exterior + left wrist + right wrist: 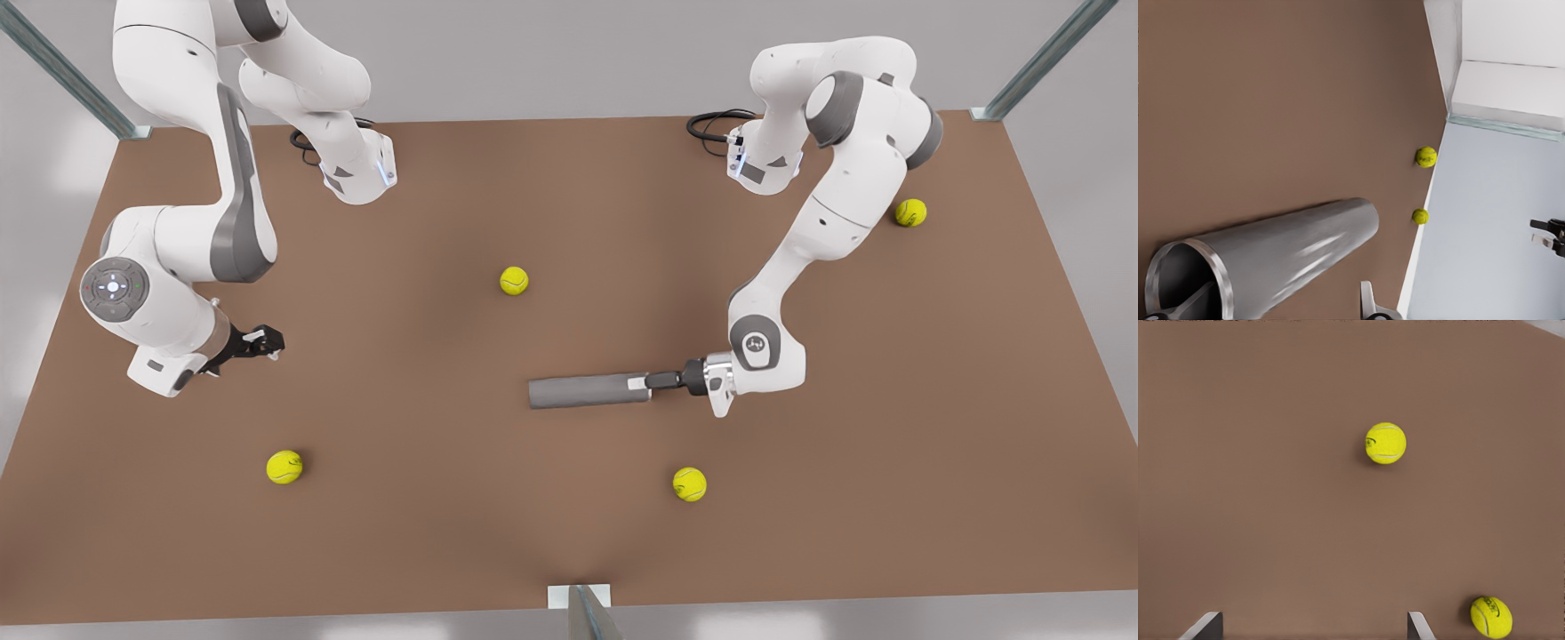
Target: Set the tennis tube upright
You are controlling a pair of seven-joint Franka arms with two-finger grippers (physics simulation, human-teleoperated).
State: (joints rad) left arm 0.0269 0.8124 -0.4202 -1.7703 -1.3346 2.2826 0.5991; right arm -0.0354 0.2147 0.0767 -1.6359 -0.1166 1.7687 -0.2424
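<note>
Tube mouth: the tennis tube [1271, 260] lies flat on the table [800, 533], its lighter-rimmed open end at the left gripper [642, 385].
Left gripper: one finger [1195, 300] sits inside the mouth and one [1368, 303] outside, so it stands open around the wall; by my reading a rim hold would let the arm swing the tube upright.
Tube body: it runs straight away from that gripper.
Right gripper [267, 340]: fingers spread, empty, waiting well apart from the tube.
Tennis balls [514, 281]: scattered loose around.
</note>
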